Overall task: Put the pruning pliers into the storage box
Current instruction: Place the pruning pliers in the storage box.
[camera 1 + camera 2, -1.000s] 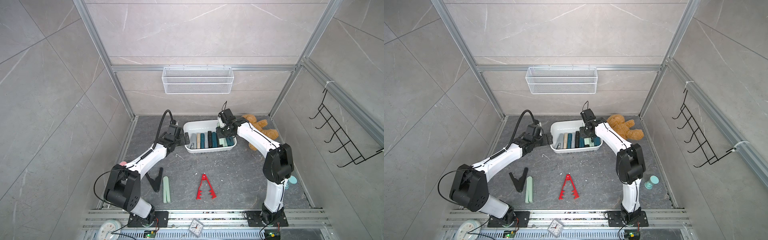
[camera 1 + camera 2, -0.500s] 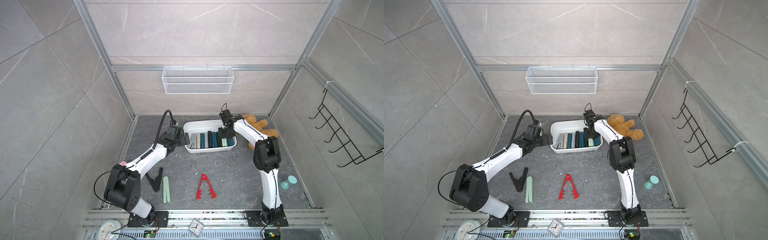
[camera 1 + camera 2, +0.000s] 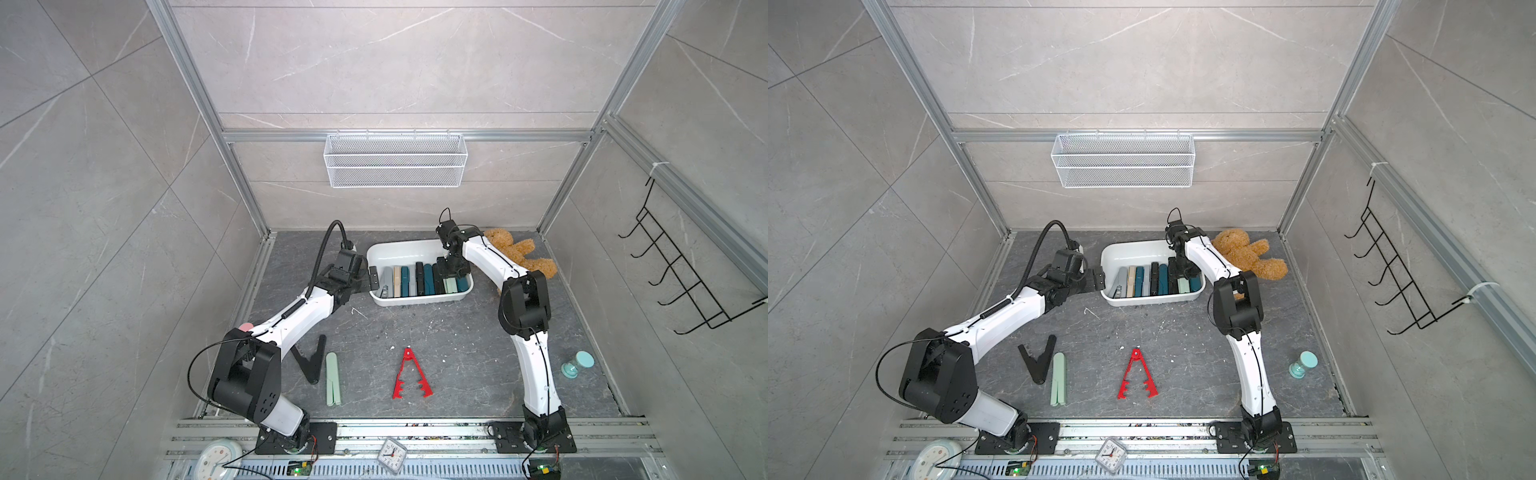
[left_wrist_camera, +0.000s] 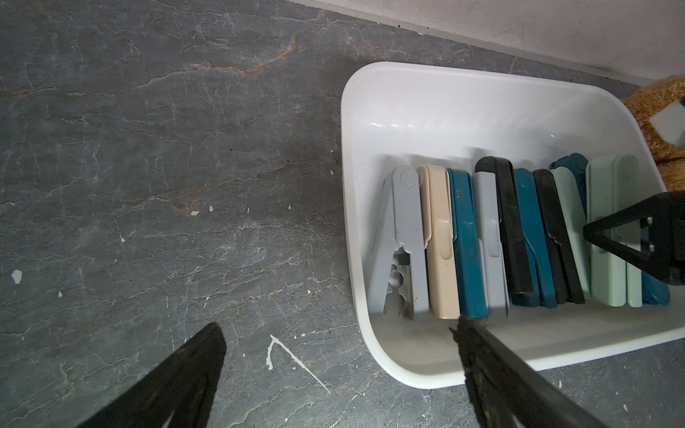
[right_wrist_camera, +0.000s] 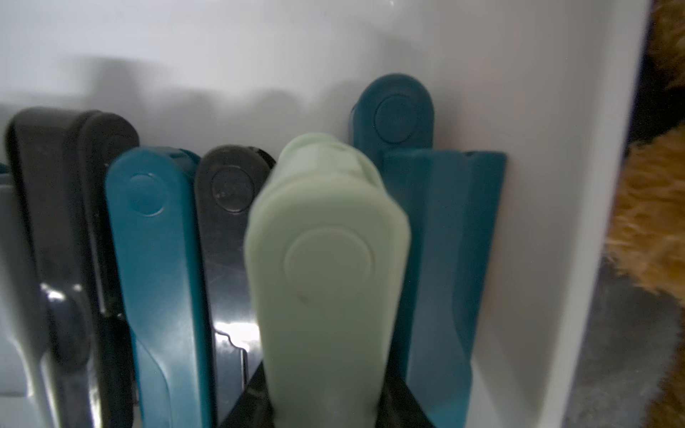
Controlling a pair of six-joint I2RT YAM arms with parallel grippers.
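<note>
Storage box [image 5: 556,222] holds mint pliers [image 5: 326,266], clamped by right gripper [image 5: 326,402].

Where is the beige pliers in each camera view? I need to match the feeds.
In a top view: beige pliers just below picture centre, inside the storage box.
In a top view: beige pliers slightly left of centre.
Left wrist: right of centre, between grey pliers and teal pliers.
Right wrist: not in it.
Shared landmark: the storage box's white wall.
</note>
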